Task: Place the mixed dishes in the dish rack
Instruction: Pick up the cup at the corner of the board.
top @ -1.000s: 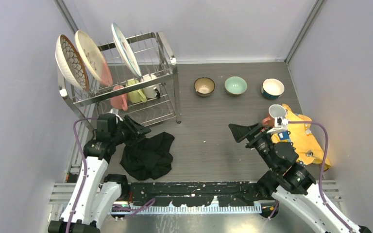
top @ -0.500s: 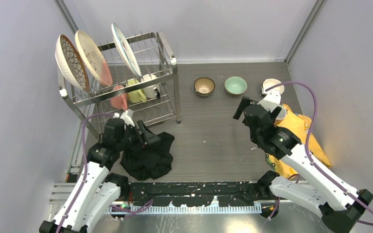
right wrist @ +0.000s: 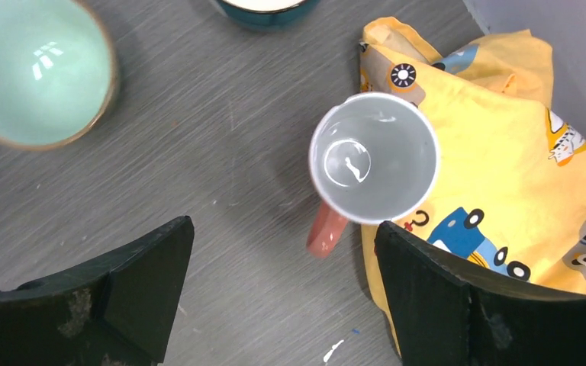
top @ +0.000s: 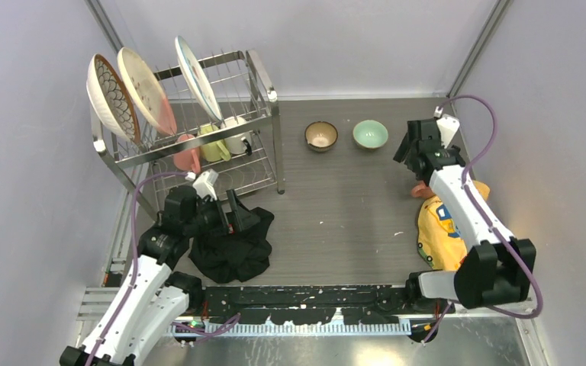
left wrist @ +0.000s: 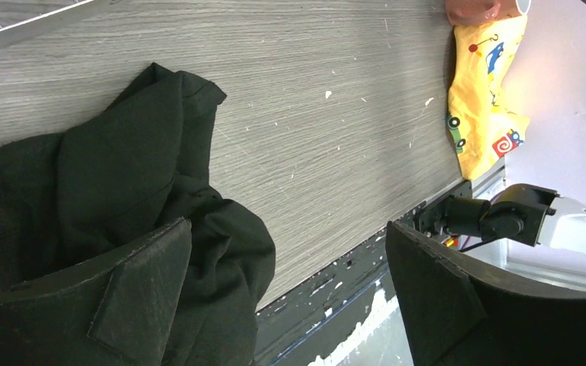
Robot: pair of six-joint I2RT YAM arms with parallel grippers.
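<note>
From above, three plates (top: 146,90) are being held upright in the dish rack's (top: 263,76) upper tier, with mugs (top: 214,143) beneath. In the left wrist view, the left gripper (left wrist: 288,227) is being held spread and empty over the black cloth (left wrist: 122,175). In the right wrist view, the right gripper (right wrist: 282,225) is being held agape, grasping nothing, above a pink-handled mug (right wrist: 373,157) at the yellow cloth's (right wrist: 503,152) edge.

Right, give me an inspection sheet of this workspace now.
Surface: grey wood-grain table, flecked with white marks.
Job's things: dish rack holds three plates on top, three mugs below; brown bowl, mint-green bowl, blue bowl and pink-handled mug still on the table.
Clutter: black cloth; yellow cloth beside the pink-handled mug.
Grippers: left gripper open above the black cloth's edge; right gripper open above the pink-handled mug.
Cables: purple cable looped along each arm.
Surroundings: plain walls; metal rail at the near edge.
</note>
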